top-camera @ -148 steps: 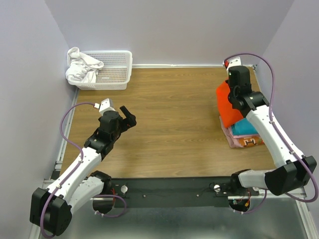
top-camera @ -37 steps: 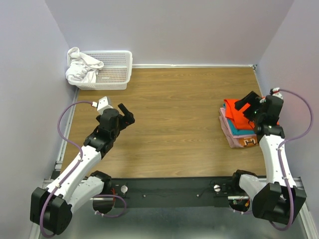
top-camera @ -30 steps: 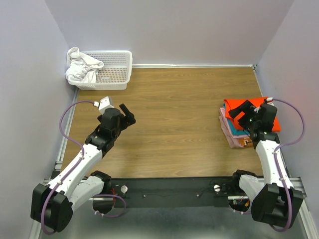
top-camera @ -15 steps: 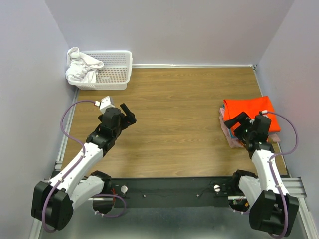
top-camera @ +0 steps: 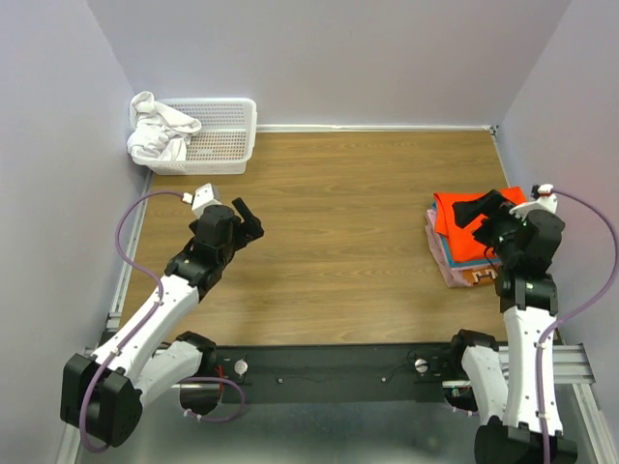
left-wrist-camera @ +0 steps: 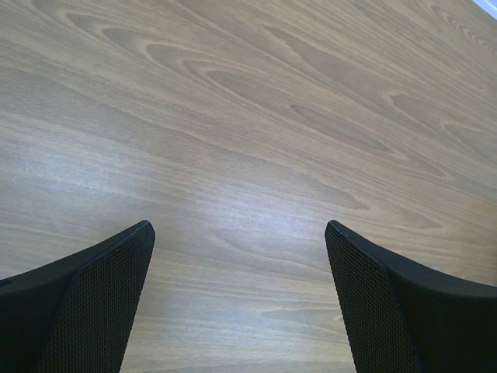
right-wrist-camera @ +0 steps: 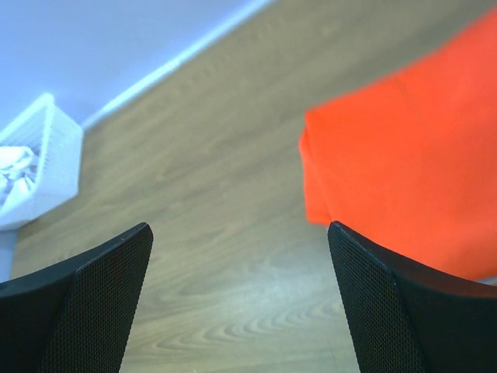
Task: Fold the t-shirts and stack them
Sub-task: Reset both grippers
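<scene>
A folded bright orange t-shirt [top-camera: 460,230] lies on top of a stack at the table's right side. Teal [top-camera: 446,253], pink [top-camera: 437,244] and patterned [top-camera: 481,276] t-shirts show as edges beneath it. My right gripper [top-camera: 481,208] hovers open above the orange t-shirt, holding nothing. In the right wrist view the orange t-shirt [right-wrist-camera: 411,167] fills the upper right, beyond my right gripper [right-wrist-camera: 239,229], and bare wood shows between its fingers. My left gripper [top-camera: 250,220] stands open over bare wood at the left, and the left wrist view shows the left gripper [left-wrist-camera: 237,227] empty.
A white mesh basket [top-camera: 222,135] sits at the back left corner with a crumpled white cloth [top-camera: 158,130] hanging over its left end. The right wrist view shows the basket [right-wrist-camera: 46,159] far off. Walls close in the table at left, back and right.
The right arm has left the orange t-shirt lying on the stack and drawn back toward the near right, its gripper open. The left arm has barely moved.
</scene>
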Available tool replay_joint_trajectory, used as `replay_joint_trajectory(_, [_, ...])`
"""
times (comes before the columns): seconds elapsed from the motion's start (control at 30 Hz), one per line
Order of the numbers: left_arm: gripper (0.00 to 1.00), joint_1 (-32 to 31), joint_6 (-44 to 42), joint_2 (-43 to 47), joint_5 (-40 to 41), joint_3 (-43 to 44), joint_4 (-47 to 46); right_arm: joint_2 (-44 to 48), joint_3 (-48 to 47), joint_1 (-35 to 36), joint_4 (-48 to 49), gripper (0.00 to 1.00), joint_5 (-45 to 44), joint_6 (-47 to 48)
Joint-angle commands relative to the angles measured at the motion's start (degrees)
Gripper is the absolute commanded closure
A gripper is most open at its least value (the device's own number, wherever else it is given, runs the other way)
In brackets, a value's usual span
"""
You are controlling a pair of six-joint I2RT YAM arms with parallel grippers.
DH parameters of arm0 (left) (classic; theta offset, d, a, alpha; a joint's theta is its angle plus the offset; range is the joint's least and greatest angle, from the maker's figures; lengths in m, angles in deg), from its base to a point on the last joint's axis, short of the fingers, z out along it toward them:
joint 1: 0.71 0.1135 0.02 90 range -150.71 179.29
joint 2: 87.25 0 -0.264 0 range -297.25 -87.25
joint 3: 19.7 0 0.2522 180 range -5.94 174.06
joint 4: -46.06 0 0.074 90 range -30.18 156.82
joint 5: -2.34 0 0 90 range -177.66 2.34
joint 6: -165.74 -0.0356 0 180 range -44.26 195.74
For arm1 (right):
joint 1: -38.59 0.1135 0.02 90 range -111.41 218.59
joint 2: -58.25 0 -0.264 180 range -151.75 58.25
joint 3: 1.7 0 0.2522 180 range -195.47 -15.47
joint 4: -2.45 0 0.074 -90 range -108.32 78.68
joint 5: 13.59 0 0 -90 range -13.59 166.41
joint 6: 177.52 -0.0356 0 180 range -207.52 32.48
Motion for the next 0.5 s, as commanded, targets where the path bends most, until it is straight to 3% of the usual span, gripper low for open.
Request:
replay_joint_trajectory(0.0, [0.02, 0.29, 1.07, 2.31, 2.5, 4.5, 3.69, 2.15, -6.53, -0.43, -1.65, 0.0, 0.55, 3.92])
replay_joint_trajectory(0.47, [0.02, 0.29, 1.16, 9.43, 4.52, 7.67, 5.64, 12.44, -5.23, -0.43, -0.95, 0.0, -4.2, 7.53])
